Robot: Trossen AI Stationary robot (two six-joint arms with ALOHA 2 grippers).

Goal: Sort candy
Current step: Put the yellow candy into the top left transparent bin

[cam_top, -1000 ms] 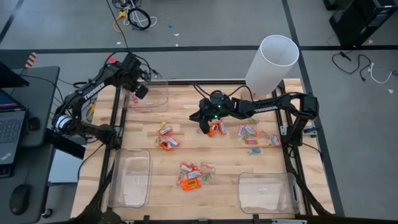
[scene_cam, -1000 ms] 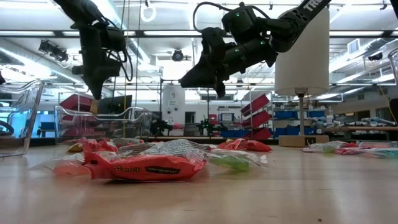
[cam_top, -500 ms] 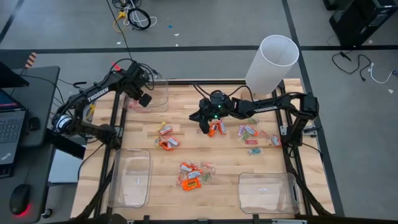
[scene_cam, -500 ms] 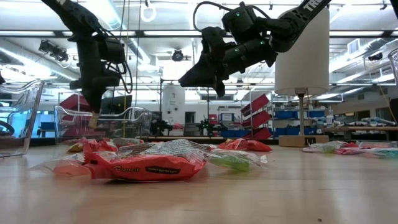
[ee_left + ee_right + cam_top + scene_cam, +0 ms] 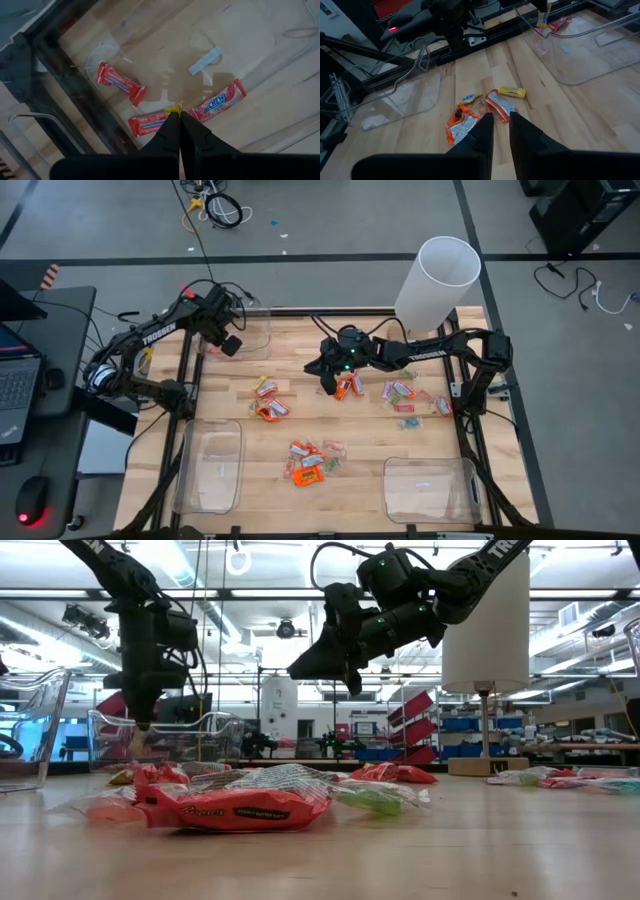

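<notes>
High view puts your left gripper (image 5: 231, 343) over the clear bin (image 5: 243, 337) at the bench's far left corner, fingers pinched shut on a small yellow candy (image 5: 173, 107) above three red sweets (image 5: 120, 82) already inside. Release too high and it may bounce out. Mid-bench, your right gripper (image 5: 327, 387) hangs over the orange candy (image 5: 346, 387), fingers slightly parted; nothing visibly held. Descending off-centre could scatter the neighbouring wrappers.
</notes>
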